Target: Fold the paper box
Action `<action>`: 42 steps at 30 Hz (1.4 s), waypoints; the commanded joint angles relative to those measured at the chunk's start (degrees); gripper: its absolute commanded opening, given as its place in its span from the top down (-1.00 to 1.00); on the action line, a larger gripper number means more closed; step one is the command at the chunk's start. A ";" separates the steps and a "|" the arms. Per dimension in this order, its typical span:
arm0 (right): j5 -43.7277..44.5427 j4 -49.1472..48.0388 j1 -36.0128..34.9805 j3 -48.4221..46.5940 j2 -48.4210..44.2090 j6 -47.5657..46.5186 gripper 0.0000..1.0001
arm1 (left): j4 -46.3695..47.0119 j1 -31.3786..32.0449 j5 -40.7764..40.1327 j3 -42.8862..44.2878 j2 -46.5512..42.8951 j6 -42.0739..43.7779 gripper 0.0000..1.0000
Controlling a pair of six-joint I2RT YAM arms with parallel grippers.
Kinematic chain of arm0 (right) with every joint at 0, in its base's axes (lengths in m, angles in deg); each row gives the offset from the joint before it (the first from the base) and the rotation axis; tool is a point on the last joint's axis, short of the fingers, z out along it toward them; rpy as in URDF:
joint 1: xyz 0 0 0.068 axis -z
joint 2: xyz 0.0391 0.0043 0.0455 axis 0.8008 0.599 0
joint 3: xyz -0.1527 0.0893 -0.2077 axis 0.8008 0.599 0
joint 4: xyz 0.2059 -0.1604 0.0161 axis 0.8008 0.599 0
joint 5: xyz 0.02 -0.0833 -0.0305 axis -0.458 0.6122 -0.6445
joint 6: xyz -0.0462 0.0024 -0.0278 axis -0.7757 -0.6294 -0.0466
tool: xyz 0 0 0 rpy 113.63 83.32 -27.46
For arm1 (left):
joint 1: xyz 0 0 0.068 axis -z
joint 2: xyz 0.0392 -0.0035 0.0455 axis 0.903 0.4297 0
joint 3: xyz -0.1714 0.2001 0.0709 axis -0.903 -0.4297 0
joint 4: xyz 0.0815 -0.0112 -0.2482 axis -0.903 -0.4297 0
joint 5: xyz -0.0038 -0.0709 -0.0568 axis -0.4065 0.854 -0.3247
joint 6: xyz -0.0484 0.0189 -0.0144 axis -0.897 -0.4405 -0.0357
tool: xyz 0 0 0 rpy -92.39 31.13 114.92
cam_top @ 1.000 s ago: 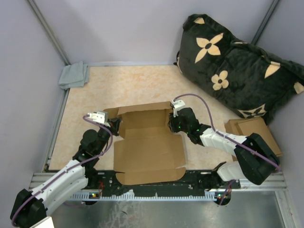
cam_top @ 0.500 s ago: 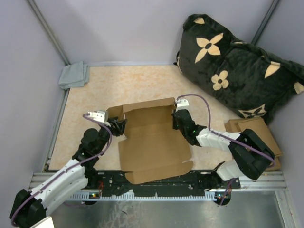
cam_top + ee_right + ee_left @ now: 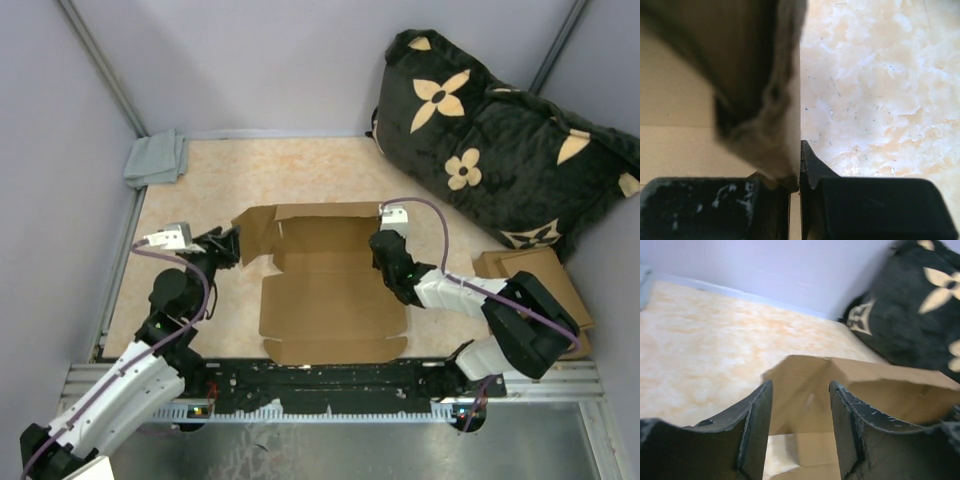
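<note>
The box [image 3: 330, 300] is only half up: right fingers [image 3: 865, 210] pinch its side, left fingers [image 3: 752, 432] hang open, lid not shut.

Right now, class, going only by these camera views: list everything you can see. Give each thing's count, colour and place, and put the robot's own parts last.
paper box: one, plain brown, middle of the table, far and side flaps raised
cloth: one, grey, far left corner
cushion: one, black with tan flower shapes, far right corner
flat cardboard: at least one piece, brown, right edge near the cushion
table: one, mottled beige-orange, under everything
left gripper: one, black, open, at the box's left flap
right gripper: one, black, shut on the box's right wall
</note>
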State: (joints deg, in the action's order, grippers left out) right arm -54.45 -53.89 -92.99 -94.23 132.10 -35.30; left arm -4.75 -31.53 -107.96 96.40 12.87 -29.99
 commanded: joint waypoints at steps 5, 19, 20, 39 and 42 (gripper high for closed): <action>-2.61 -0.22 5.69 2.98 -7.09 1.26 1.00 | -7.36 -3.27 -18.98 10.64 18.60 -3.66 -0.49; -17.33 2.73 10.37 2.49 -11.07 -2.79 0.91 | 14.61 -25.76 16.94 5.36 37.59 -9.74 -0.46; -18.86 2.91 10.49 2.26 -11.04 -3.05 0.90 | 17.24 -25.80 18.61 4.13 38.10 -9.36 -0.47; -24.49 6.40 10.70 -2.30 -9.35 -4.91 0.86 | 27.55 -25.64 46.71 -17.02 14.35 -14.21 -0.22; -24.63 6.19 10.70 -2.29 -9.17 -4.82 0.86 | 25.58 -25.53 47.47 -17.54 10.90 -14.30 -0.21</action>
State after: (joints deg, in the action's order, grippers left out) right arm -77.84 -45.50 -82.63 -93.25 122.84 -39.91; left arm 24.67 -57.19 -64.31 79.33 27.36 -42.69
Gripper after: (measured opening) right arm 0.074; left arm 0.607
